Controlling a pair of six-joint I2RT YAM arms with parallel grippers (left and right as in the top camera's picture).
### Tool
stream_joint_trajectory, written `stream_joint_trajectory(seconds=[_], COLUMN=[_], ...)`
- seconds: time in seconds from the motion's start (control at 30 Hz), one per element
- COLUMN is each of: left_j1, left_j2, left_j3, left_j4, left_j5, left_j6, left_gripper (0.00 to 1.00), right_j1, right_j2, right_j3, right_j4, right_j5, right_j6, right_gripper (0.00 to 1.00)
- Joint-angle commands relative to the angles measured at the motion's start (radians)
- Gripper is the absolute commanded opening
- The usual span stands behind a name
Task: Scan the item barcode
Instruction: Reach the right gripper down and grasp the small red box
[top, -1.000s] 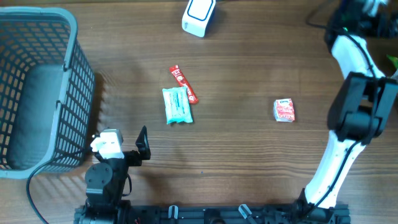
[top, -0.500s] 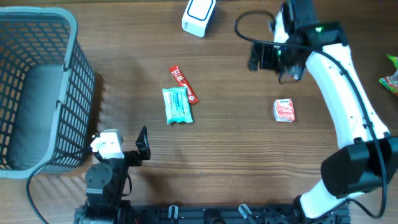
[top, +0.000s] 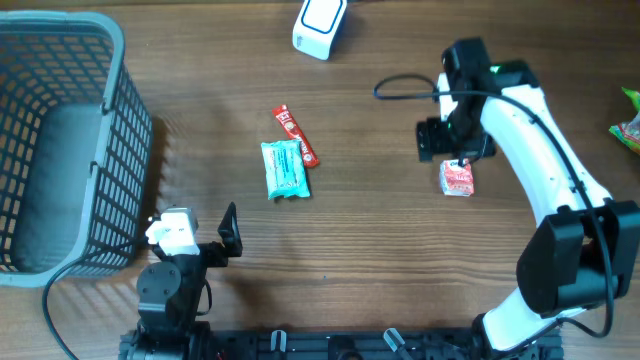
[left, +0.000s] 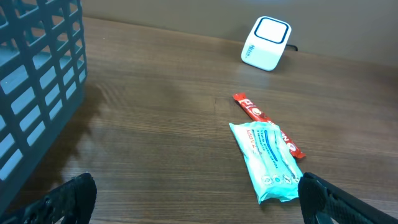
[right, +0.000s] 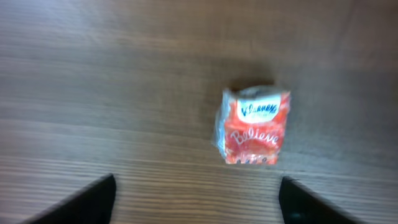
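Swung in from the right edge, the right end effector (right: 198, 180) hangs spread and empty over the red packet (right: 254, 127), which sits just ahead, slightly right.

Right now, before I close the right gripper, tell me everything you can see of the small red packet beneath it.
The red packet is a small squarish pouch in glossy, crinkled wrap, red with a white band at one end and blurred white script. It lies flat on the wooden table, printed face up. Nothing touches it; the right gripper hangs above, jaws open. No barcode shows.
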Motion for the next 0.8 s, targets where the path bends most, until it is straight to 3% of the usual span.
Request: stream_joint_trajectory(seconds=[0.0,0.03,0.17,0.33,0.5,0.77], left_j1=[0.002,0.002,0.002,0.002,0.002,0.002], left_j2=[-0.005,-0.005,-0.005,-0.005,-0.005,-0.005], left_j3=[-0.009,-0.009,-0.009,-0.009,-0.009,-0.009], left_j4=[0.003,0.003,0.003,0.003,0.003,0.003], left_j5=[-0.005,-0.005,-0.005,-0.006,-0.005,-0.005], left_j6=[-0.01,-0.01,-0.01,-0.01,-0.01,-0.01], left_gripper=[1.0,1.0,1.0,1.0,1.0,1.0], right_j1=[-0.003,-0.004,-0.036,-0.128,-0.184,-0.07], right_j2=[0.015,0.015,0.015,0.017,0.028,0.028], right_j3=[-0.137,-0.158,-0.215,-0.348,-0.398,-0.394], right_j4=[0.047,0.059,0.09,0.313,0.412,0.456], right_j5=[0.146,0.192,0.359,0.317,0.033,-0.541], right_j6=[0.186,0.251,0.507,0.482,0.407,0.412], right_gripper=[0.09,0.04,0.04,0.04,0.04,0.04])
